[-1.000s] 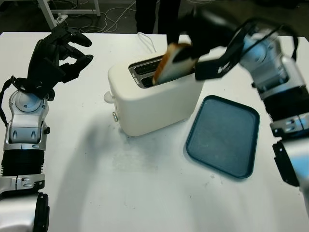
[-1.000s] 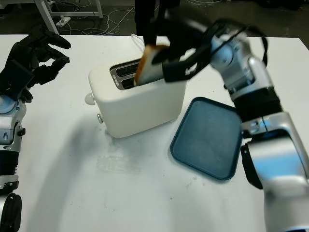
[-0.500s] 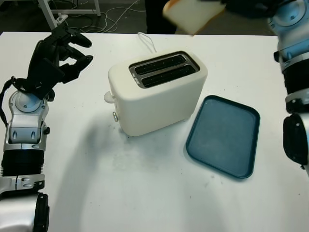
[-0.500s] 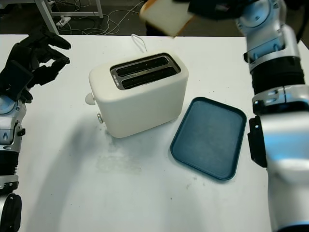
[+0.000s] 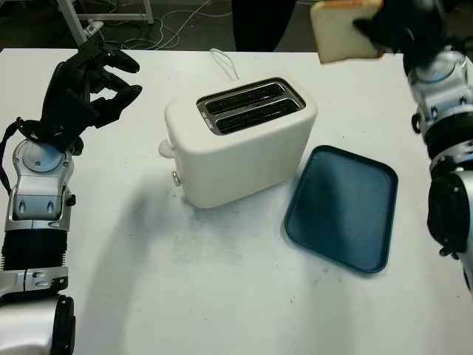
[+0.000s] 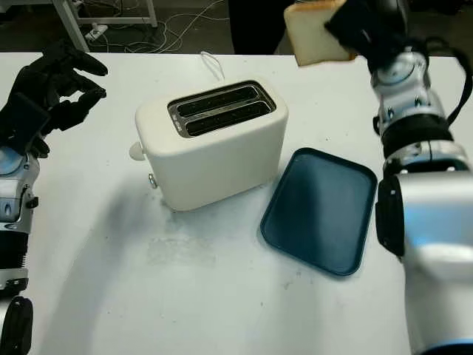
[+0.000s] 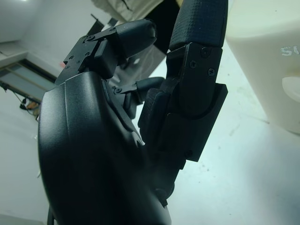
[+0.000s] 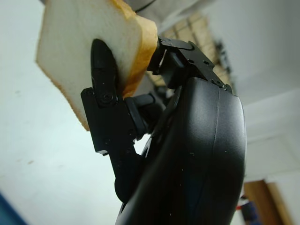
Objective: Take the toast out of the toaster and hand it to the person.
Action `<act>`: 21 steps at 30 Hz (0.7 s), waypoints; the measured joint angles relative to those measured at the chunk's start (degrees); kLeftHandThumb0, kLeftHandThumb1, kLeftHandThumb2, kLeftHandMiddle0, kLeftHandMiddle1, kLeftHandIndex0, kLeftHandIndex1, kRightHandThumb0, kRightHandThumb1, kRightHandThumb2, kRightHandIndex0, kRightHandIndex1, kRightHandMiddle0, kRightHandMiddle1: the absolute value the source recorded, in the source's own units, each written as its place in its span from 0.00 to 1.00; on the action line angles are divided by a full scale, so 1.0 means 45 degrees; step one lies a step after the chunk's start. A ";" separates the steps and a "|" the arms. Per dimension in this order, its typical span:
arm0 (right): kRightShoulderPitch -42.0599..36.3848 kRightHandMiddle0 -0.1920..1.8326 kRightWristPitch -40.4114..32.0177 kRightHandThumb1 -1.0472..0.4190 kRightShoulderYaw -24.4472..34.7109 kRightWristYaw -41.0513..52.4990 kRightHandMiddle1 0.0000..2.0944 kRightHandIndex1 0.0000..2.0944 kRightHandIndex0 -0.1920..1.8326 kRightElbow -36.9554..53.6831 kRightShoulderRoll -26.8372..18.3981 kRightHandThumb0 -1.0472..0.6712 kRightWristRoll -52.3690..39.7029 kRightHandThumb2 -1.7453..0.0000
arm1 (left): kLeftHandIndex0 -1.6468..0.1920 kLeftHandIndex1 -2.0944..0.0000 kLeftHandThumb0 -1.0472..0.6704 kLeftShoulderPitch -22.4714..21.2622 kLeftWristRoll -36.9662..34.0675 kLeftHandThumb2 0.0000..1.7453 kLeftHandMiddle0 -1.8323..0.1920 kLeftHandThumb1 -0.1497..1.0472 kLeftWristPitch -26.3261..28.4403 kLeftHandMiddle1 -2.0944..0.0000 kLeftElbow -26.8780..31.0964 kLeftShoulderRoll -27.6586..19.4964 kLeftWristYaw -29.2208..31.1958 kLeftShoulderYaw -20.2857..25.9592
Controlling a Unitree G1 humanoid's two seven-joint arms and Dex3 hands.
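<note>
My right hand (image 5: 380,29) is raised high above the table's far right side, shut on a slice of toast (image 5: 341,31) with a pale face and brown crust. The wrist view shows a black finger pressed across the toast (image 8: 70,56). The cream two-slot toaster (image 5: 240,140) stands in the middle of the white table, both slots dark. A person in dark clothes (image 5: 262,22) stands behind the far edge. My left hand (image 5: 85,85) hovers over the far left of the table with its fingers curled, holding nothing.
A dark blue tray (image 5: 344,207) lies flat to the right of the toaster. The toaster's white cord (image 5: 224,63) runs toward the far edge. Cables and a table leg (image 5: 74,18) lie on the floor beyond.
My right hand pulled the toast out of the toaster slot and carried it right toward the far side. The left hand stayed put.
</note>
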State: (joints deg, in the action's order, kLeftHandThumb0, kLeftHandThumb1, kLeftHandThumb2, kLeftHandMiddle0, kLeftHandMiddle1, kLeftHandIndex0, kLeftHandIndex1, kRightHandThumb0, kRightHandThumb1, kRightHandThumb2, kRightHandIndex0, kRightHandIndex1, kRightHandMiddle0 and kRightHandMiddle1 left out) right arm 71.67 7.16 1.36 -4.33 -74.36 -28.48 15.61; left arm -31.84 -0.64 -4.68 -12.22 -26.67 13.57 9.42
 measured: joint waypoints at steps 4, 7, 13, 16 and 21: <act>-0.0179 0.21 -0.0408 0.09 0.0440 -0.0111 0.79 0.83 0.40 -0.0080 0.0325 0.54 -0.0583 0.80 | 0.73 0.34 0.00 0.0000 0.0003 0.11 0.74 0.89 -0.0117 0.29 -0.0124 0.0000 -0.0001 0.0000; -0.0357 0.22 -0.0579 0.09 0.0719 -0.0173 0.77 0.83 0.36 -0.0096 0.0611 0.58 -0.0903 0.79 | 0.72 0.34 0.00 0.0000 -0.0002 0.11 0.74 0.89 -0.0181 0.30 -0.0189 0.0000 0.0009 0.0000; -0.0854 0.18 -0.0579 0.09 0.1523 0.0463 0.83 0.83 0.36 -0.0163 0.1063 0.58 -0.1845 0.76 | 0.72 0.34 0.00 0.0000 -0.0003 0.11 0.74 0.89 -0.0181 0.30 -0.0216 0.0000 0.0034 0.0006; -0.0886 0.18 -0.0579 0.09 0.1660 0.0511 0.83 0.83 0.36 -0.0166 0.1155 0.57 -0.2008 0.76 | 0.72 0.35 0.00 0.0000 -0.0002 0.11 0.74 0.89 -0.0182 0.30 -0.0217 0.0000 0.0034 0.0007; -0.0930 0.20 -0.0576 0.09 0.1851 0.0574 0.83 0.83 0.36 -0.0165 0.1242 0.56 -0.2194 0.76 | 0.72 0.34 0.00 0.0000 -0.0010 0.10 0.74 0.89 -0.0181 0.29 -0.0218 0.0000 0.0041 0.0043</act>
State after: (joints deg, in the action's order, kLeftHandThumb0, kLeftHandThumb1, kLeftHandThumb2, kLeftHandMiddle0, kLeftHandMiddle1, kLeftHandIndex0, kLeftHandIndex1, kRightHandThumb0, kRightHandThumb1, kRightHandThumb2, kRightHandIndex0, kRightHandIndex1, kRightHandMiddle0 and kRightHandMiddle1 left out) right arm 67.49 4.57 9.68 -1.75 -75.11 -22.89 5.74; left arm -31.84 -0.68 -5.49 -13.20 -26.67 13.75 9.61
